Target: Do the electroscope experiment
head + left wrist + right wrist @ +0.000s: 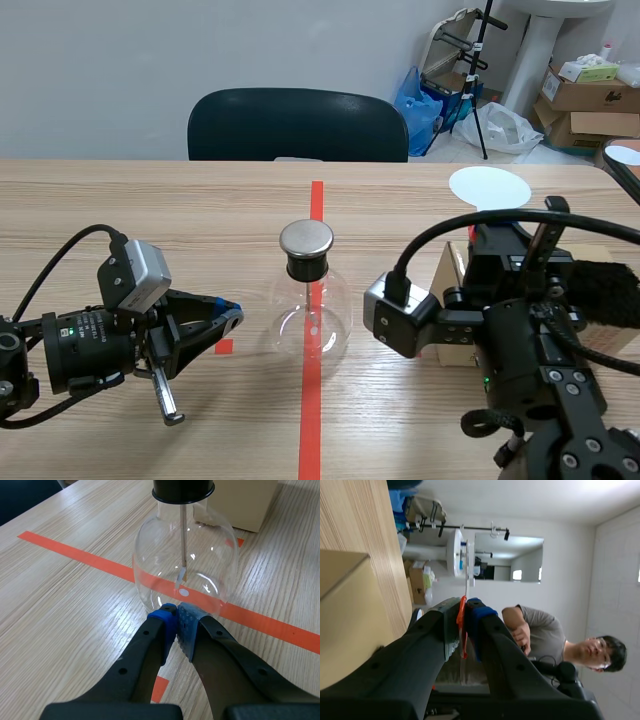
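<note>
The flask (312, 310) stood at the middle of the bench (150, 200), on the red tape line (312, 400), with a black stopper (305, 267) and a round metal cap (306, 238) on top. In the left wrist view the stopper was cut off. Below it a thin rod (183, 535) ran down inside the glass to a small pale leaf (180, 575).

At the flask's 9 o'clock, the left end effector (232, 315) lay low over the bench. It was clenched on nothing, its blue pads (165, 617) pressed together. The tips pointed at the flask's lower wall, and a small gap showed in the scene view.

The right arm (520, 340) rose at the flask's 3 o'clock, and its bulk hid its own fingertips in the scene view. Its wrist camera showed the right end effector (465, 607) grasping a thin strip (462, 625), orange between the pads and clear beyond them. What the strip was made of could not be made out.

A box (452, 275), also at 3 o'clock, was mostly hidden behind that arm. A white disc (490, 187), the strip seen face-on, was held up at 2 o'clock, and a dark chair (297, 125) stood at 12 o'clock past the bench's far edge. A person (545, 635) in a grey top appeared beyond the right end effector, partly hidden by a finger.
</note>
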